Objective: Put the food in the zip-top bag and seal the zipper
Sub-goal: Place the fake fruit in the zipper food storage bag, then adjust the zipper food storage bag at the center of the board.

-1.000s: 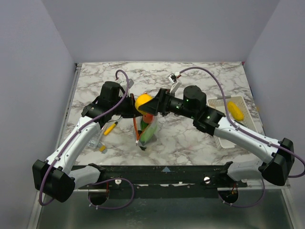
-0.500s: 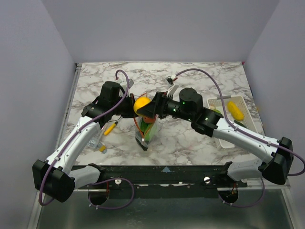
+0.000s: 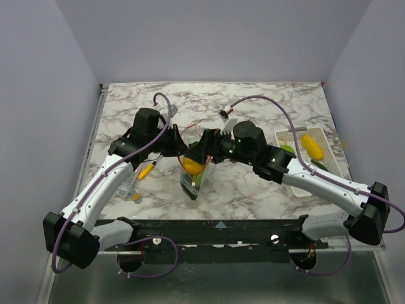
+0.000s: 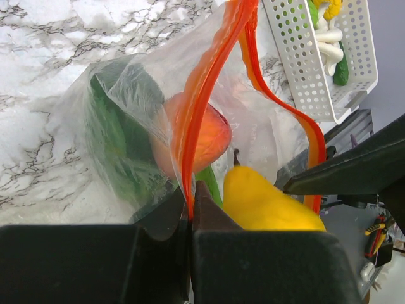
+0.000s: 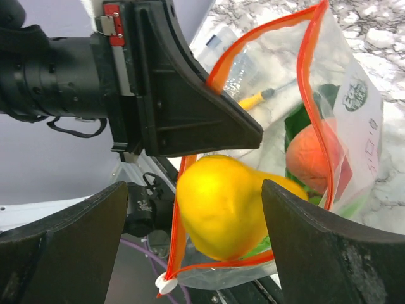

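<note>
The zip-top bag (image 3: 197, 180) hangs open over the table's middle. My left gripper (image 3: 180, 148) is shut on one side of its red-orange zipper (image 4: 204, 88), the tips (image 4: 192, 190) pinching the strip. My right gripper (image 3: 201, 156) is open over the bag's mouth, its jaws spread wide (image 5: 193, 190). A yellow pear (image 5: 223, 206) sits between them without touching, blurred, inside the mouth; it also shows in the left wrist view (image 4: 266, 206). An orange-red peach (image 4: 205, 136) and a leafy green vegetable (image 4: 117, 136) lie inside the bag.
A white slotted tray (image 3: 330, 143) at the right holds yellow (image 3: 312, 145), green and white pieces. A yellow pen (image 3: 145, 171) and a small clear plastic item (image 3: 130, 183) lie left of the bag. The left gripper is close beside my right gripper.
My right gripper moved down over the bag's mouth with the yellow pear, then opened. The pear has dropped from above the bag into its mouth. The left gripper held still.
</note>
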You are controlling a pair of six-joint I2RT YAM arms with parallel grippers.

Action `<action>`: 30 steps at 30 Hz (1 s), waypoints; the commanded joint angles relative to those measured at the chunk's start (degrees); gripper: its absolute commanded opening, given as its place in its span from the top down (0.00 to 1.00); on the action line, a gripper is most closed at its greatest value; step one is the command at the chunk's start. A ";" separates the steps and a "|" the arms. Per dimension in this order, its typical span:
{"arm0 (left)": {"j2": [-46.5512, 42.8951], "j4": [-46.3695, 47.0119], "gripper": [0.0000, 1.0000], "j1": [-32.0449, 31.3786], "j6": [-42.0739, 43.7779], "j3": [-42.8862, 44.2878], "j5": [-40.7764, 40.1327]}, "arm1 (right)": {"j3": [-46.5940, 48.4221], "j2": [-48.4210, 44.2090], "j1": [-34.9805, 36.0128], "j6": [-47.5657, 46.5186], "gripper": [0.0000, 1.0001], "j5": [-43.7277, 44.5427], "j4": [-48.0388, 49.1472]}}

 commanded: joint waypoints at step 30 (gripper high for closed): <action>-17.25 1.02 1.00 -0.03 -36.16 -14.96 -13.02 | -2.94 -1.14 34.77 -15.23 0.18 50.27 -11.35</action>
